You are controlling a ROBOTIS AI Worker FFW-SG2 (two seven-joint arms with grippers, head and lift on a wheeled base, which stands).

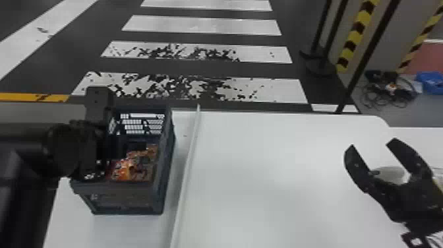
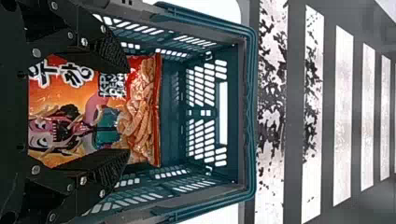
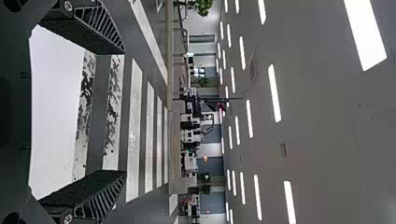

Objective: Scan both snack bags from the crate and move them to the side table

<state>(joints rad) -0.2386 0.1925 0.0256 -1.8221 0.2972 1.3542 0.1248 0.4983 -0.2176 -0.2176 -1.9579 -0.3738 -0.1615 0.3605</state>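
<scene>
Left gripper (image 1: 95,158) is at 9 o'clock in the head view, partly closed around a snack bag (image 1: 132,168) in the crate (image 1: 125,199). Right one's gaping, around 3 o'clock (image 1: 372,143).

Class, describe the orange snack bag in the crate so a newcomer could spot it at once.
On the white table, find the crate with slotted walls. Inside, between the fingers of the left gripper, is a bag picturing snack pieces. Its bright orange-red print sets it apart from the dark crate and black gripper.
</scene>
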